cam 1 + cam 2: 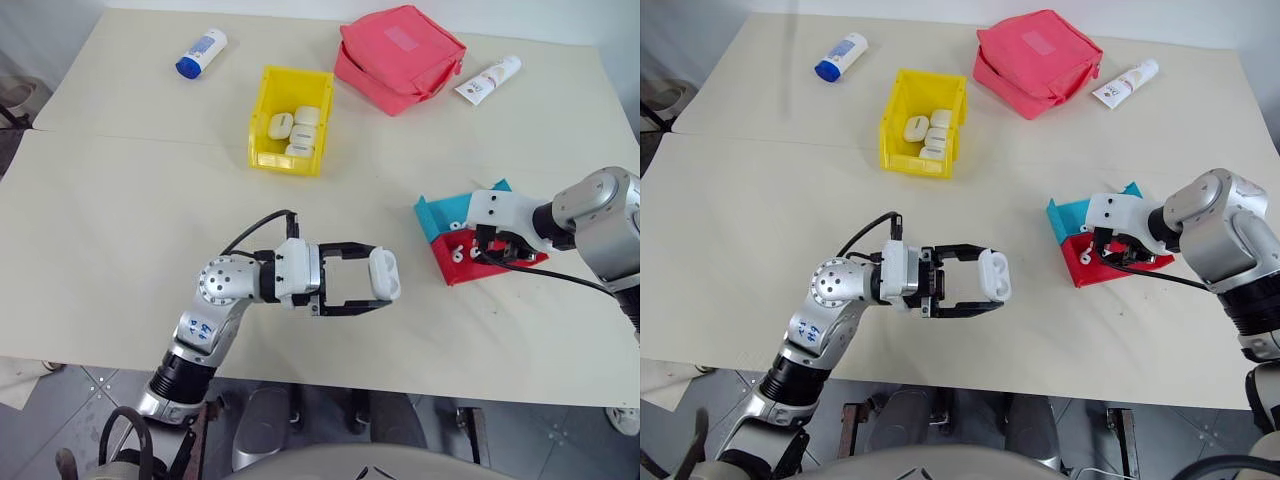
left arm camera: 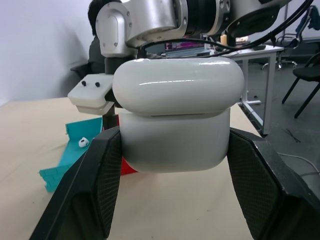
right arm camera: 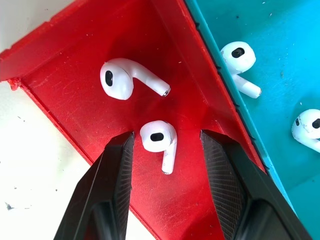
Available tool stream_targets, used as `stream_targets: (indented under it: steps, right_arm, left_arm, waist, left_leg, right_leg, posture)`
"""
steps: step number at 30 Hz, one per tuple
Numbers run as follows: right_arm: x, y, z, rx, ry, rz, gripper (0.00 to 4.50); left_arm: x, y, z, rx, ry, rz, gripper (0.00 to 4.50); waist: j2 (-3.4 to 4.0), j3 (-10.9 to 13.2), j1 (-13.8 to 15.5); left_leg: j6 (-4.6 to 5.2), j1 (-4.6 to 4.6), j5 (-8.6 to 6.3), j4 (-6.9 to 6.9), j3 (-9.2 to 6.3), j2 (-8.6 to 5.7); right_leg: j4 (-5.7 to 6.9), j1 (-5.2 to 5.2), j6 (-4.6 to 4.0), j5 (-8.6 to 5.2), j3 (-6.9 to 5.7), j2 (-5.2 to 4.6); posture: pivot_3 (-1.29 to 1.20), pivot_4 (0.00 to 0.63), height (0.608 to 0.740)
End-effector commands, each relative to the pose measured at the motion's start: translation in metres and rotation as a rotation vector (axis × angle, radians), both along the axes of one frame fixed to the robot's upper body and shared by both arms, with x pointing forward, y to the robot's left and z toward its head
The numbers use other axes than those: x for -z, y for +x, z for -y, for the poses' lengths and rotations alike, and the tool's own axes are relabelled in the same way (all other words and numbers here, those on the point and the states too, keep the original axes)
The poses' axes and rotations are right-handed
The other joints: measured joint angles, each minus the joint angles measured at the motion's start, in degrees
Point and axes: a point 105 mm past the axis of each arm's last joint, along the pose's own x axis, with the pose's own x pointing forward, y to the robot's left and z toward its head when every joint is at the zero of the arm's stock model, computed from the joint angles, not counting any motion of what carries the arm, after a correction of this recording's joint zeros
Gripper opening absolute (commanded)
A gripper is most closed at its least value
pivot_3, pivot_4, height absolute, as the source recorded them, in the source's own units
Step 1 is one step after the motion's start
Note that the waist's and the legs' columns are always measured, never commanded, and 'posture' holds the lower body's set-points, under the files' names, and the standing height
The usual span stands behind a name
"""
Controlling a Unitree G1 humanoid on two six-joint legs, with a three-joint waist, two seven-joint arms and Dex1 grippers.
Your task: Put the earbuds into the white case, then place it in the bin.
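The left gripper (image 1: 385,291) clamps the open white case (image 1: 384,274) at table centre. The right gripper (image 3: 166,142) straddles, jaws apart, an earbud (image 3: 157,141) in the red tray (image 3: 70,90). The yellow bin (image 1: 270,94) sits at eleven o'clock; no writing is legible.

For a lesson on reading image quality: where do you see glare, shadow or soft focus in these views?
Left wrist view: a bright glare streak runs across the lid of the white case, and the room behind is soft. Right wrist view: earbuds are sharp, with small shadows on the red tray. Left eye view: even light on the table.
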Motion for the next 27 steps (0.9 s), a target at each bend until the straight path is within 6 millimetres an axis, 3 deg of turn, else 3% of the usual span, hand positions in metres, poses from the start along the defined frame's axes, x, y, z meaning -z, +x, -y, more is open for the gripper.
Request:
stream_targets:
  steps: [1, 8, 11, 15, 27]
  right_arm:
    - [-0.004, 0.003, -0.002, 0.001, 0.010, 0.017, 2.17]
    - [-0.002, 0.004, -0.003, -0.002, 0.009, 0.014, 2.17]
    - [-0.001, 0.004, -0.003, -0.002, 0.006, 0.009, 1.59]
    - [-0.001, 0.003, -0.003, 0.000, 0.005, 0.008, 0.41]
    - [-0.026, -0.001, -0.008, 0.035, 0.136, 0.073, 0.41]
  left_arm:
    - [-0.013, -0.005, 0.000, 0.028, -0.031, 0.038, 2.77]
    - [-0.013, -0.005, 0.000, 0.028, -0.028, 0.031, 2.77]
    - [-0.013, -0.006, 0.000, 0.028, -0.029, 0.029, 2.77]
    - [-0.013, -0.006, 0.000, 0.032, -0.031, 0.023, 2.77]
    - [-0.013, -0.005, -0.001, 0.059, -0.029, -0.004, 2.77]
  waist:
    - [0.00, 0.0, -0.1]
    - [0.00, 0.0, -0.1]
    - [0.00, 0.0, -0.1]
    - [0.00, 0.0, -0.1]
    - [0.08, 0.1, 0.0]
  left_leg:
    - [0.00, 0.00, 0.00, 0.00, 0.00, 0.00]
    - [-0.01, 0.00, 0.00, 0.00, 0.00, 0.01]
    - [-0.01, 0.01, 0.00, 0.00, 0.00, 0.02]
    - [-0.01, 0.01, 0.00, 0.00, 0.00, 0.01]
    - [-0.01, 0.00, 0.00, 0.00, 0.00, 0.01]
  right_leg:
    - [0.00, 0.00, 0.00, 0.00, 0.00, 0.00]
    - [0.00, 0.00, 0.00, 0.00, 0.00, 0.02]
    - [0.00, 0.00, 0.00, 0.00, 0.00, 0.02]
    - [0.00, 0.01, 0.00, 0.00, 0.01, 0.02]
    - [0.00, 0.00, 0.00, 0.00, 0.01, 0.01]
  posture:
    - [0.00, 0.150, 0.740]
    - [0.00, 0.150, 0.740]
    - [0.00, 0.150, 0.740]
    - [0.00, 0.150, 0.740]
    - [0.00, 0.150, 0.740]
